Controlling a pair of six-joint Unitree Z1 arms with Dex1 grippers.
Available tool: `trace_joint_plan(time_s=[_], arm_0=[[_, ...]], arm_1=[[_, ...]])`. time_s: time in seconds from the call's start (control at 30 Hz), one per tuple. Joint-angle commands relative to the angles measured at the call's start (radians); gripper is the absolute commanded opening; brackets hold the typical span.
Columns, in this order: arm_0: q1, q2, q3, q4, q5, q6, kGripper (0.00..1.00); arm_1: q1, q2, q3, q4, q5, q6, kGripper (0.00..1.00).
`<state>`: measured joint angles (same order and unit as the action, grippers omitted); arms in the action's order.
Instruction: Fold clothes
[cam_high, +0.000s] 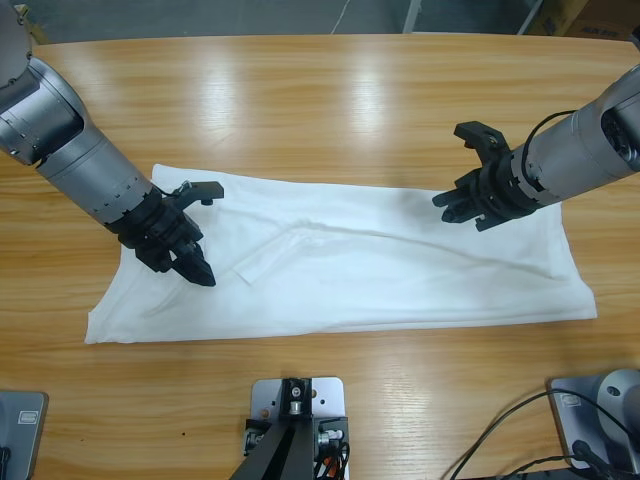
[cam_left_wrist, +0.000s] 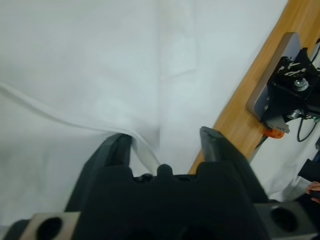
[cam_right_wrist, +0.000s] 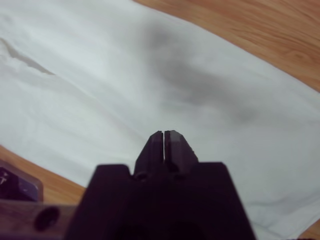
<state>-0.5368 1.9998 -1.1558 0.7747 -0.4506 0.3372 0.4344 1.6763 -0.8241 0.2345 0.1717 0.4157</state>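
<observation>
— Where do we find the plain white cotton T-shirt (cam_high: 380, 270)?

— Spread in a long band across the middle of the long wooden table (cam_high: 300, 100), wrinkled, with a raised crease running through it.

— And the left gripper (cam_high: 205, 235)?

— Over the shirt's left end, jaws spread wide with nothing between them (in the left wrist view the crease runs up to one jaw tip).

— The right gripper (cam_high: 450, 208)?

— We see it above the shirt's right part, near the far edge. Its jaws are pressed together, and we see no fabric between them.
</observation>
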Motion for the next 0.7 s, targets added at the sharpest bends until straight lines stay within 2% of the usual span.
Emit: trace_joint_plan(time_s=[0.03, 0.33, 0.37, 0.43, 0.47, 0.7], arm_0=[[0.001, 0.023, 0.013, 0.022, 0.034, 0.008, 0.434], [0.001, 0.024, 0.017, 0.019, 0.109, 0.011, 0.420], [0.001, 0.021, 0.015, 0.018, 0.110, 0.012, 0.366], [-0.002, 0.015, 0.012, 0.015, 0.110, 0.017, 0.062], [-0.003, 0.014, 0.011, 0.015, 0.113, 0.017, 0.000], [-0.033, 0.028, 0.019, 0.018, 0.101, 0.013, 0.000]], arm_1=[[-0.010, -0.006, 0.033, -0.009, -0.004, -0.011, 0.000], [-0.016, -0.012, 0.046, -0.018, -0.004, -0.010, 0.000], [-0.017, -0.012, 0.046, -0.018, -0.003, -0.010, 0.000], [-0.019, -0.014, 0.047, -0.018, -0.003, -0.011, 0.000], [-0.020, -0.013, 0.048, -0.020, -0.002, -0.010, 0.000], [-0.022, -0.014, 0.053, -0.022, -0.001, -0.011, 0.000]])
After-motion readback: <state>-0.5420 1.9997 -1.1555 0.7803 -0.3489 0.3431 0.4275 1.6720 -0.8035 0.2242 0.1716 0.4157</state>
